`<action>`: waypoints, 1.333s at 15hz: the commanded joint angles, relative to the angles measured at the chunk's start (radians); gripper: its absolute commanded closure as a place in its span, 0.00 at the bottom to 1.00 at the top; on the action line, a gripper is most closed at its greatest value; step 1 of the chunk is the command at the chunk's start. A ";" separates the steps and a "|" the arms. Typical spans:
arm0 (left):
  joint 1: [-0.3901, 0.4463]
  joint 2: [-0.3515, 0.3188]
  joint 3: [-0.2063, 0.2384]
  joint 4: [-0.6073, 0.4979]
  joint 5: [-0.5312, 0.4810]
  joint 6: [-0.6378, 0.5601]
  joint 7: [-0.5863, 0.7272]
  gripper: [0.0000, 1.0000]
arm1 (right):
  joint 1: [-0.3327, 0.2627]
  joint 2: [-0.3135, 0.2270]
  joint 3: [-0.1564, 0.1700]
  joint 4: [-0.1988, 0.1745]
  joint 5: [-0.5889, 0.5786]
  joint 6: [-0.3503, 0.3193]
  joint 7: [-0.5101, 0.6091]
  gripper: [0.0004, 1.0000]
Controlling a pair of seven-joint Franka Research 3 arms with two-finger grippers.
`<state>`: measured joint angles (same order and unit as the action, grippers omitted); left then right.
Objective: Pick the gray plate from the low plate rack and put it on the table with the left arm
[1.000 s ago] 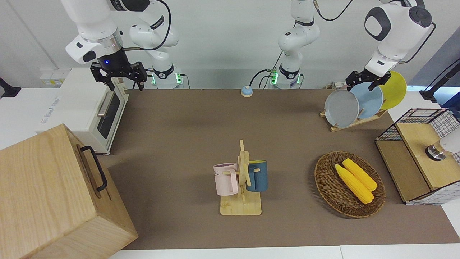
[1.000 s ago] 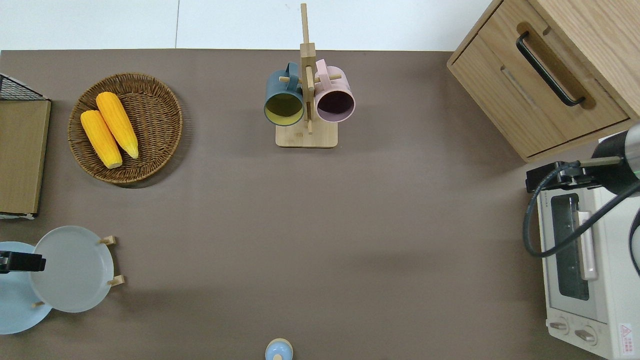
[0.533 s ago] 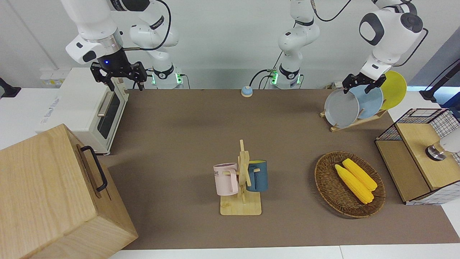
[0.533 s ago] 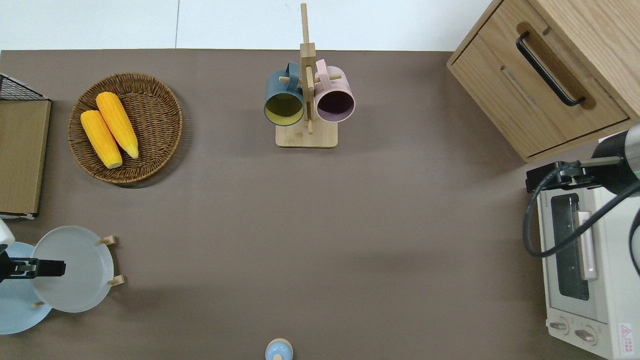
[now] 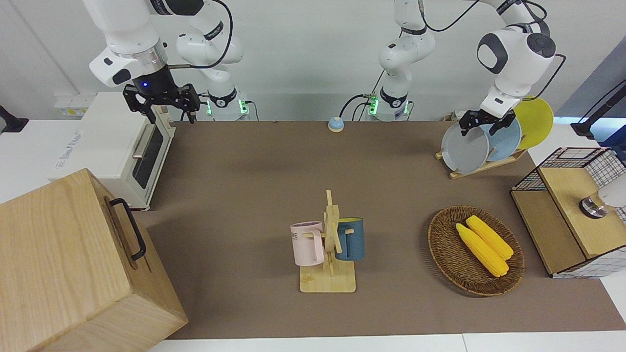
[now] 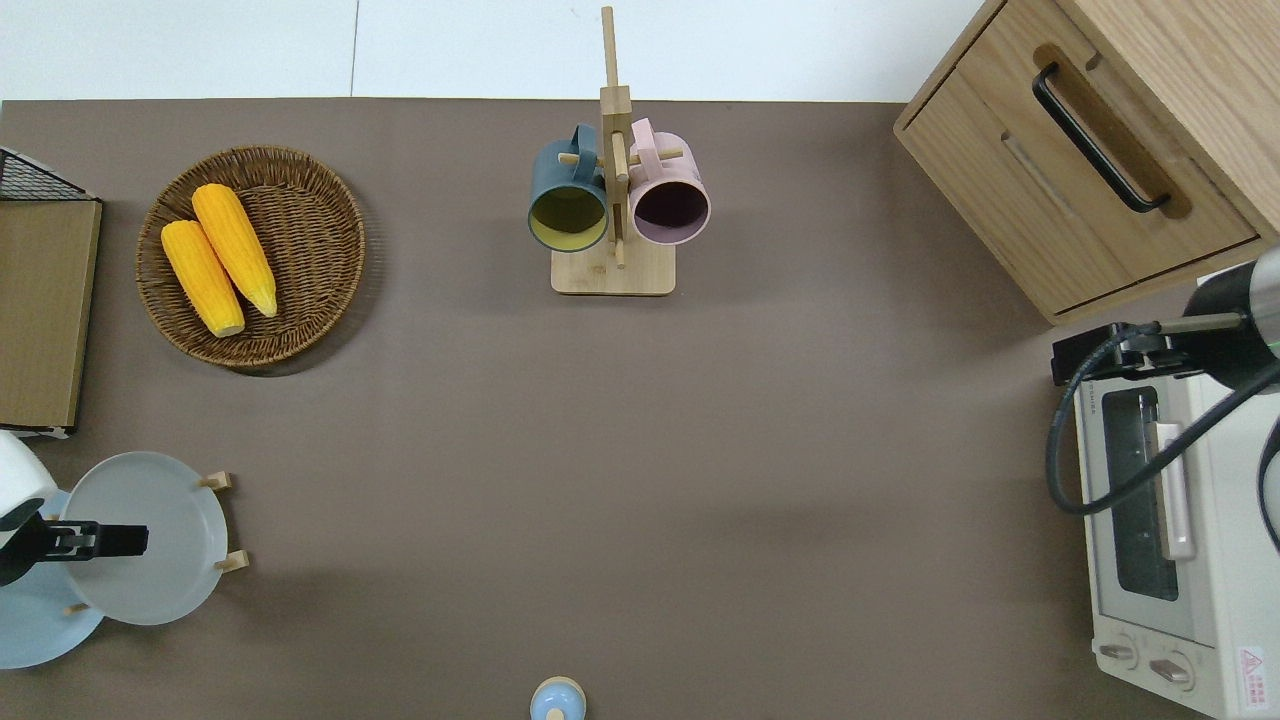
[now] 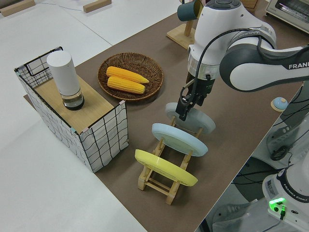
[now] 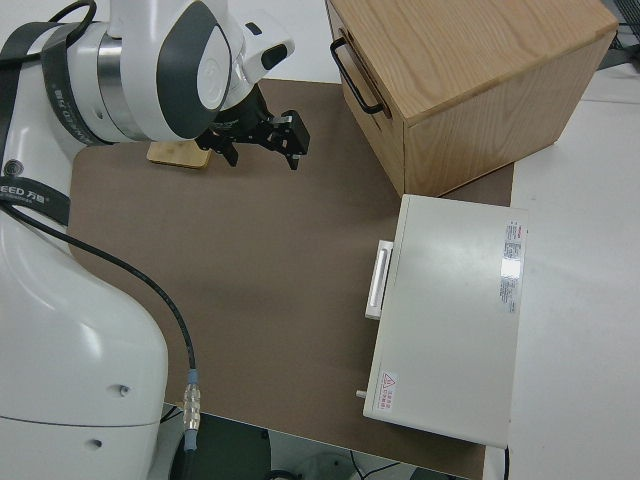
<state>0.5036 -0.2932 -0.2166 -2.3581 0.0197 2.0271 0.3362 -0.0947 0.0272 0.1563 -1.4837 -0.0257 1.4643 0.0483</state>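
The left gripper (image 5: 480, 128) hangs over the upper rim of the gray plate (image 5: 463, 149), which leans in the low plate rack (image 5: 481, 167) at the left arm's end of the table (image 5: 254, 186). In the overhead view the gripper (image 6: 120, 541) reaches across the plate's face (image 6: 165, 560) from the table's end. From the left side view the black fingers (image 7: 184, 107) point down at the plate's edge (image 7: 203, 123); they are spread, not closed on the rim.

The gray plate is the farthest from the robots of 3 plates in the rack. A light blue plate (image 5: 506, 139) leans next in the row, and a yellow plate (image 5: 537, 120) stands nearest the robots.

Farther from the robots than the rack lies a wicker basket (image 5: 442, 244) holding 2 corn cobs (image 5: 484, 247). Near the middle of the table stands a wooden mug stand (image 5: 330, 254) with a pink cup (image 5: 307, 243) and a dark blue cup (image 5: 351, 238).

The right arm is parked; its gripper (image 5: 161, 105) has fingers standing wide apart, holding nothing.
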 commanded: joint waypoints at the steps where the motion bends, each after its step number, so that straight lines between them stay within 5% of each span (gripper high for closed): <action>1: 0.006 -0.038 0.002 -0.036 0.012 0.027 0.012 0.07 | 0.007 0.000 -0.006 0.006 0.003 -0.001 0.004 0.02; 9: 0.007 -0.038 0.002 -0.035 0.012 0.025 0.011 1.00 | 0.007 0.000 -0.006 0.006 0.003 -0.001 0.004 0.02; 20: 0.000 -0.072 -0.010 0.022 0.014 -0.060 -0.002 1.00 | 0.007 0.000 -0.006 0.006 0.003 -0.001 0.004 0.02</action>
<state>0.5047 -0.3267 -0.2202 -2.3604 0.0203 2.0240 0.3343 -0.0947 0.0272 0.1563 -1.4837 -0.0257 1.4643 0.0483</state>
